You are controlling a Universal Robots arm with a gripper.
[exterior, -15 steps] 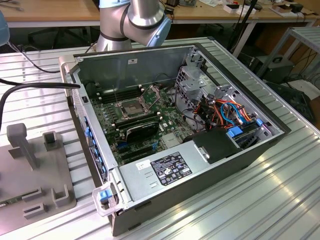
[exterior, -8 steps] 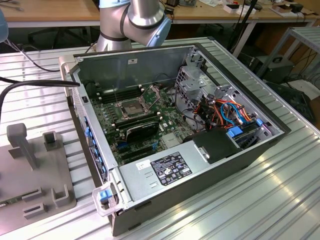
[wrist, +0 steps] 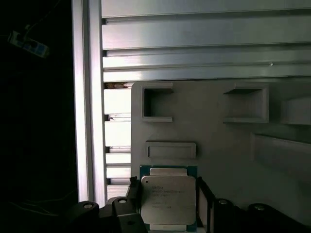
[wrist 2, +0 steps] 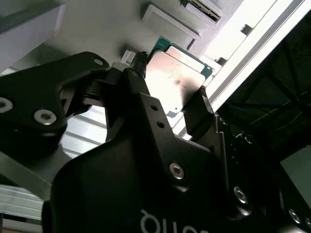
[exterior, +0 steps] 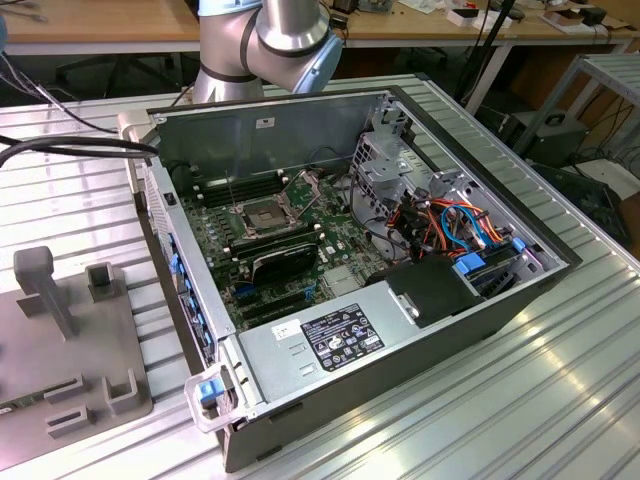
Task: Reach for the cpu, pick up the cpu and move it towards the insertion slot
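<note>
Lying open on the slatted table [exterior: 560,400], the computer case [exterior: 270,135] is the biggest thing here. Outside it, the grey fixture plate [wrist: 218,145] sits behind the gripper [wrist 2: 171,83] in both wrist views. Inside the case, the insertion slot [exterior: 262,213] waits on the board. The cpu [wrist: 168,199] is over the plate, not at the slot, with the black fingers [wrist 2: 201,104] clamped against two opposite edges. The chip looks light, rigid and thin. Its smooth metal lid would likely slip and its underside is probably delicate, so this edge hold seems right.
</note>
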